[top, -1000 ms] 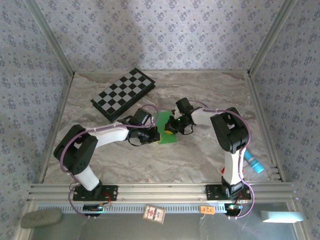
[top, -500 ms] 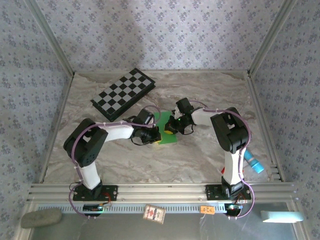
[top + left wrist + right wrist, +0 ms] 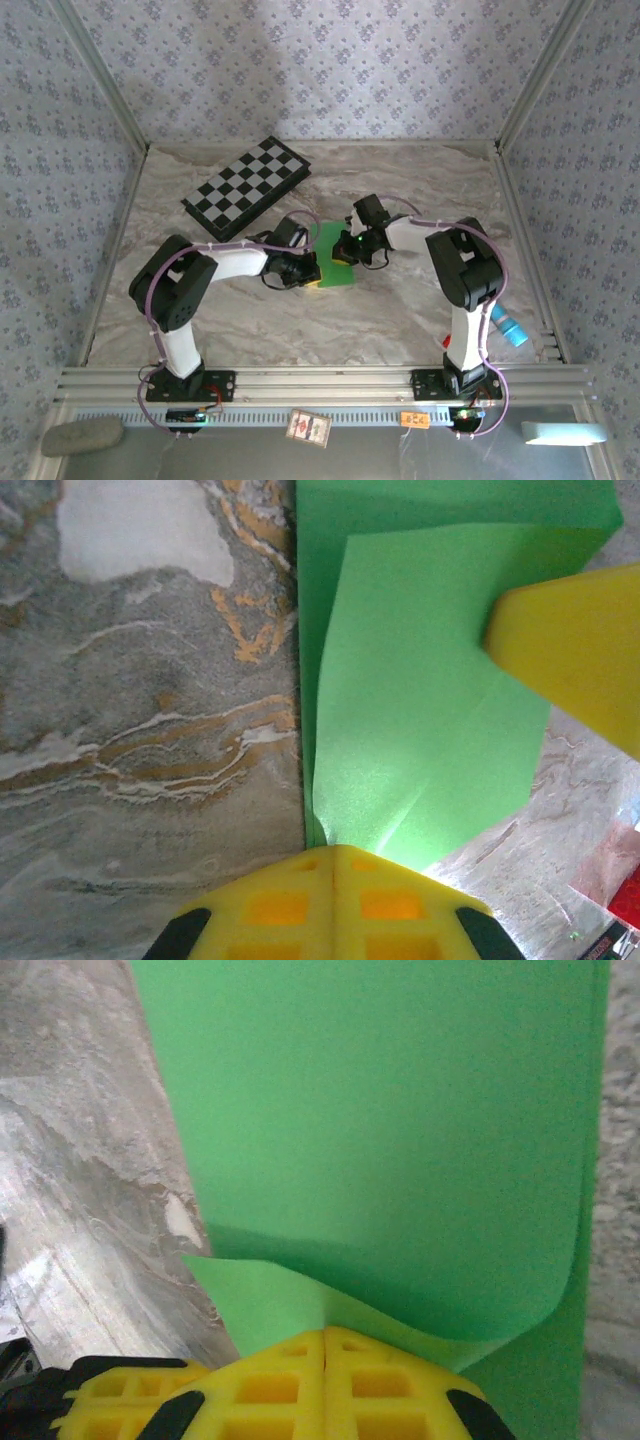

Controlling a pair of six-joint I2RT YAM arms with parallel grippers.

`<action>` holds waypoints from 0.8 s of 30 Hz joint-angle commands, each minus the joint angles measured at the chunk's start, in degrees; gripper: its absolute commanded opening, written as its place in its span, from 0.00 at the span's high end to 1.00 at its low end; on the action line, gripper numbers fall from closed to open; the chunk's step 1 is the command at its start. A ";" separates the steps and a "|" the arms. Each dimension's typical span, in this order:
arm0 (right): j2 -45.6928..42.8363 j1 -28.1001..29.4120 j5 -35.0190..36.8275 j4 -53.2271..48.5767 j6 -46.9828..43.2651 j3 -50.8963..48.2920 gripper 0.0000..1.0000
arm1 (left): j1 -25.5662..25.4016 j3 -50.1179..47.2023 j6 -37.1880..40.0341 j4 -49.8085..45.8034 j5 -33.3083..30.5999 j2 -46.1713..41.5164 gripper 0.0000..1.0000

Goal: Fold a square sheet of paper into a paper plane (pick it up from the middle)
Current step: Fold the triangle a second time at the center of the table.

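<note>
Green paper plane [image 3: 337,262] sits mid-table: a part-folded sheet, not a dart shape yet. The marble-pattern table [image 3: 400,310] is under it. Both arms reach in from either side and meet over the paper.

Left claw [image 3: 335,860]: jaws fully together, just a seam line between the yellow fingers. Tips sit at the near, narrow end of the paper, touching it. Left wrist view shows a folded top layer over a wider bottom layer, with the straight left edge running along the marble. Can't tell whether the paper is pinched or only pressed.

Right claw [image 3: 325,1338]: jaws together too. Tips are at the paper's edge, where a top layer curls up off the lower layer along the right side. A small lower flap pokes out left of the tips. Pinched or pressed, can't tell. One of its yellow fingertips [image 3: 575,650] shows in the left wrist view, over the paper's far right part.

Overhead, the two claws are just beside each other: left one at the paper's near-left edge, right one over its middle.

Checkered board [image 3: 245,188] lies back-left, apart from the paper and set diagonally to the table edges. Blue cylinder [image 3: 508,328] lies at the right edge near the right arm, well apart from the paper. Grey pad [image 3: 82,435], small card [image 3: 308,427] and white block [image 3: 565,432] sit below the rail, off the table.
</note>
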 commanded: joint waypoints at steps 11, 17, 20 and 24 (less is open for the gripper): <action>-1.26 2.83 -0.84 0.33 -3.66 -2.80 0.94 | 0.02 1.08 0.27 -5.58 -0.67 2.61 1.00; 0.77 2.99 0.69 -1.09 -4.10 -2.27 0.94 | 0.22 1.53 0.38 -5.77 -0.59 1.84 1.00; 1.59 2.66 2.82 -2.77 -3.93 -2.01 0.94 | 0.37 1.94 0.49 -5.11 -0.08 0.16 1.00; 1.88 2.29 3.76 -3.21 -3.10 -2.49 0.94 | 0.38 2.19 -0.15 -0.88 0.89 -2.78 0.99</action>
